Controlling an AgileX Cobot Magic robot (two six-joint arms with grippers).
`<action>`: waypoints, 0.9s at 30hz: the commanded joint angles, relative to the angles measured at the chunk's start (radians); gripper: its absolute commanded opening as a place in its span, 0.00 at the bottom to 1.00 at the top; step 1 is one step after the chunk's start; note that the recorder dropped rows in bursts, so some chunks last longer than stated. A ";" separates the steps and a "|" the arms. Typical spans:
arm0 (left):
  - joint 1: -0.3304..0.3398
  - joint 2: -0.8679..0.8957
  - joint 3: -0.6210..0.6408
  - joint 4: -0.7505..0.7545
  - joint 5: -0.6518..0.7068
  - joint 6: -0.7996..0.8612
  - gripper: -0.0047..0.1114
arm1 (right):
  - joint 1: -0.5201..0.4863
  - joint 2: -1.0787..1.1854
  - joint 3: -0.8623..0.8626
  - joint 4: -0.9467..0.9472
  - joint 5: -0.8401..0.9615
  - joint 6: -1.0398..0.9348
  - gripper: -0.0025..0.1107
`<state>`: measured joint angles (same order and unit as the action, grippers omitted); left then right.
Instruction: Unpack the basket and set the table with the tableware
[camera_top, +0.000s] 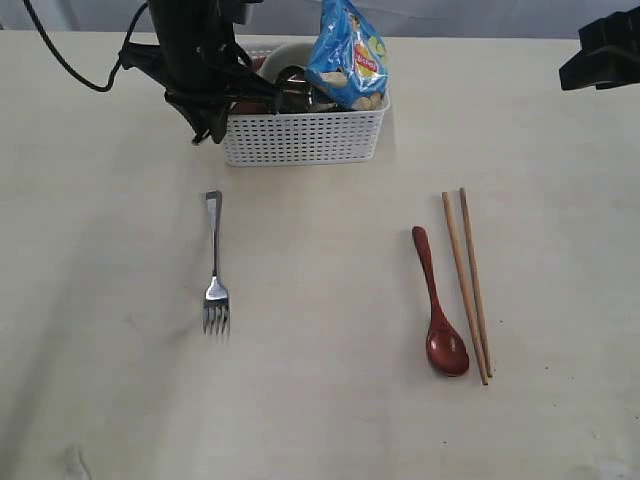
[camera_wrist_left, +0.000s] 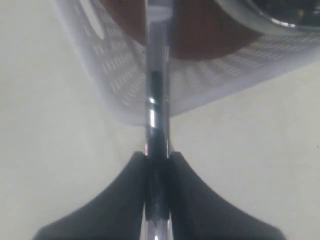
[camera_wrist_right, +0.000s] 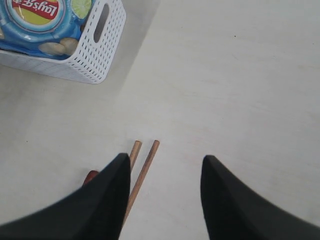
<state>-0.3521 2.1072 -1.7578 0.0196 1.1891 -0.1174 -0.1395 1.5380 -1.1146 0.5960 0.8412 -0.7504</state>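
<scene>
Knife (camera_wrist_left: 152, 110) clenched in left gripper (camera_wrist_left: 157, 155) at left end of basket (camera_top: 300, 138), far on table (camera_top: 320, 420). Right gripper (camera_wrist_right: 165, 157) released, at far right. Fork (camera_top: 214, 270) lying left, wooden spoon (camera_top: 438, 300) just beside chopsticks (camera_top: 467, 280) right.

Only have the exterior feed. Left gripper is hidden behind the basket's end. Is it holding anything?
Observer: Yes. In the left wrist view the left gripper is closed on a slim steel utensil, with the basket just beyond it.
Operator: Knife?
Observer: Can't tell. Only a narrow shiny shaft shows, and its far end is out of frame.
Operator: Right gripper? I only get a corner of it.
Observer: In the right wrist view the right gripper is open and empty, above the ends of the chopsticks.
</scene>
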 joint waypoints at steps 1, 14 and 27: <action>0.000 -0.009 0.005 -0.004 0.020 -0.014 0.05 | -0.007 -0.004 0.000 0.009 0.004 -0.005 0.41; 0.000 -0.022 0.005 0.014 0.031 -0.016 0.04 | -0.007 -0.004 0.000 0.008 0.013 -0.005 0.41; 0.003 -0.147 0.005 0.064 0.032 0.054 0.04 | -0.007 -0.004 0.000 0.022 0.011 -0.005 0.41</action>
<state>-0.3498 1.9855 -1.7578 0.0739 1.2105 -0.0938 -0.1395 1.5380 -1.1146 0.6059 0.8492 -0.7504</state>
